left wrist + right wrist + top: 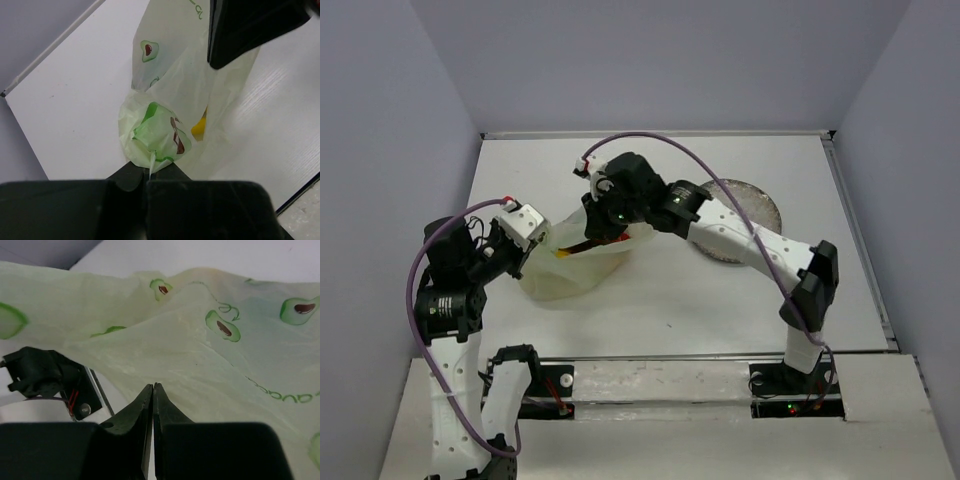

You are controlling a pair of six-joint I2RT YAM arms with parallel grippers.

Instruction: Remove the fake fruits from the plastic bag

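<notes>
The plastic bag (568,275) is pale yellow-green with avocado prints and is held up off the table by my left gripper. My left gripper (533,243) is shut on a bunched corner of the bag (152,135), seen at the jaw tips in the left wrist view (150,169). My right gripper (603,222) is shut on nothing; its fingertips (153,386) meet in front of the film (200,355). A yellow fruit (199,129) shows through the bag, and a yellow and dark red shape (575,250) shows in the top view. The other fruits are hidden.
A grey speckled round plate (757,205) lies at the back right, partly under my right arm. The right gripper's black body (250,25) hangs over the bag in the left wrist view. The left arm's base (47,377) shows beside the bag in the right wrist view.
</notes>
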